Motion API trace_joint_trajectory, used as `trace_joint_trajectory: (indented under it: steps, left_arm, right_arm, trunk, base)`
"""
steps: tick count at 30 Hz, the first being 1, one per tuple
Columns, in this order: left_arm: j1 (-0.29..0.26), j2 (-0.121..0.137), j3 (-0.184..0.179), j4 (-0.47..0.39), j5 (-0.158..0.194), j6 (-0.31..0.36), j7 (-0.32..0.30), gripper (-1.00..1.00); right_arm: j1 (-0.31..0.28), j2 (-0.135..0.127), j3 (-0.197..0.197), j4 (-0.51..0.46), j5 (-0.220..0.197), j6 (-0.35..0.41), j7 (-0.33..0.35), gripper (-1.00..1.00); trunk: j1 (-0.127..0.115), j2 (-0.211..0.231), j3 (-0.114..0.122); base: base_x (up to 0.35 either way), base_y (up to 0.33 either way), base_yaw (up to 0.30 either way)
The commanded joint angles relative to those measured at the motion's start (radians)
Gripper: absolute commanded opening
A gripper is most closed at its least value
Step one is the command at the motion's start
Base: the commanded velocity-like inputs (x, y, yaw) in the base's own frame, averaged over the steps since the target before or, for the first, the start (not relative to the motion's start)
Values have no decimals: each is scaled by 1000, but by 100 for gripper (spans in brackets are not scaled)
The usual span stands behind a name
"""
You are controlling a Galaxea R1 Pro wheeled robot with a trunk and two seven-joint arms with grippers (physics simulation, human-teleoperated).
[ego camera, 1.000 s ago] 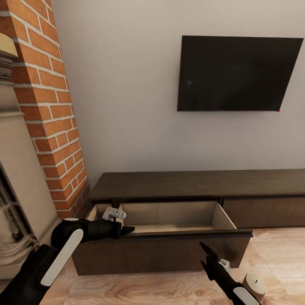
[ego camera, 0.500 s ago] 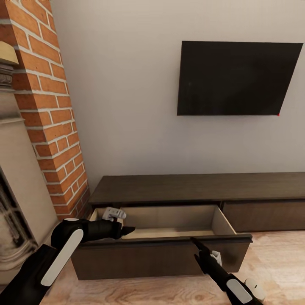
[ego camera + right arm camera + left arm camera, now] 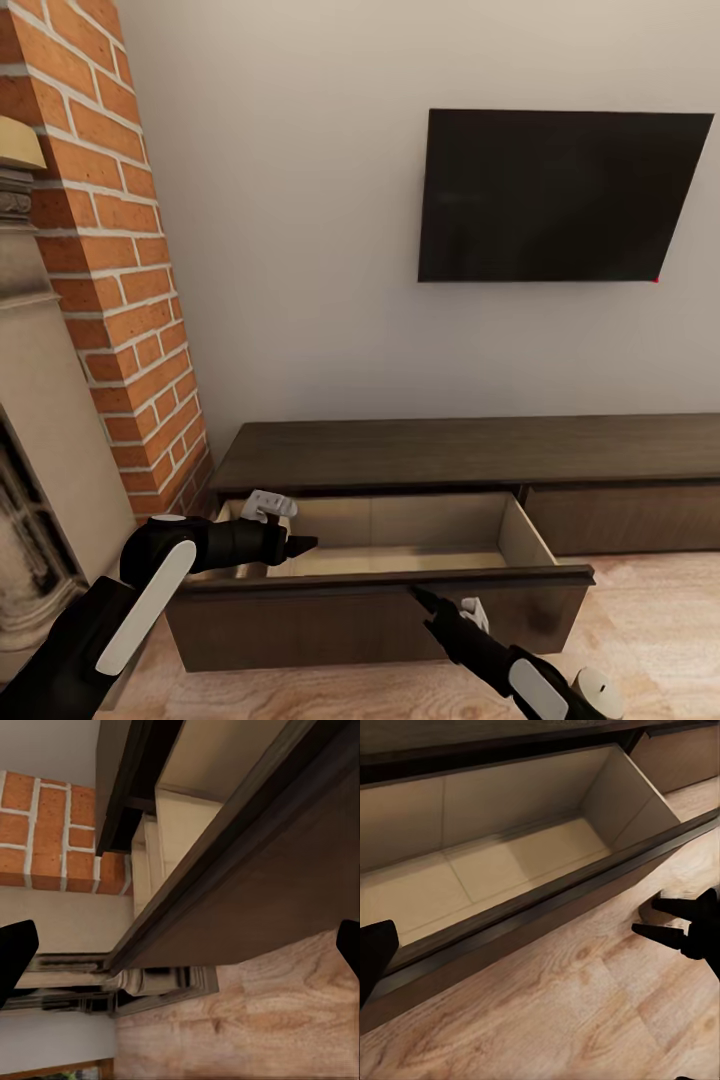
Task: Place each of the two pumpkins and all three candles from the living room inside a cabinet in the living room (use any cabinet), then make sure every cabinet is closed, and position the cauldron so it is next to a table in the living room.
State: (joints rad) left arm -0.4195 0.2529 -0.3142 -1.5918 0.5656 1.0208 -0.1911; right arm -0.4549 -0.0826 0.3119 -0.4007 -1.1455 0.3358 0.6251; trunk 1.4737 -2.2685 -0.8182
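Note:
The long dark wood cabinet (image 3: 470,450) stands under the TV with its leftmost drawer (image 3: 380,620) pulled out. The drawer's pale beige inside (image 3: 495,862) holds nothing. My left gripper (image 3: 298,545) hovers open over the drawer's front left corner. Low in front of the drawer front (image 3: 262,900), near its middle, my right gripper (image 3: 425,602) is open and holds nothing; its two spread fingertips (image 3: 660,904) show above the floor. One beige candle (image 3: 597,692) stands on the floor at the bottom right, behind my right forearm. Pumpkins, cauldron and table are out of view.
A black TV (image 3: 560,195) hangs on the wall above the cabinet. The red brick chimney (image 3: 110,270) and ornate fireplace (image 3: 30,480) close off the left side. Light wood plank floor (image 3: 650,600) runs along the cabinet's front to the right.
My right gripper has moved left and closer to the drawer front. The camera has tilted up a little, so the scene sits lower. The left arm has stayed put.

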Motion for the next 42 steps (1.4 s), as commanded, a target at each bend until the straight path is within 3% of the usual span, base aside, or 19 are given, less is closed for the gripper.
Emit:
trace_joint_trajectory:
  steps: [1,8,24,42]
  left_arm:
    - [-1,0,0,0,-10,2,-10,100]
    - [-1,-1,-1,0,-11,4,-9,100]
    - [-1,-2,0,0,-12,2,-9,100]
    - [-1,-3,-1,0,-12,1,-9,100]
  right_arm:
    - [-1,-1,11,-1,-10,5,1,100]
    - [0,-3,34,-1,-10,4,2,100]
    - [0,-3,38,0,-9,1,3,100]
    - [1,-3,38,2,-9,-4,6,100]
  trunk:
    - [-4,7,2]
    - [-31,56,24]
    - [-92,168,74]
    - [-92,168,74]
  base:
    - [0,0,0]
    - [0,0,0]
    - [0,0,0]
    - [0,0,0]
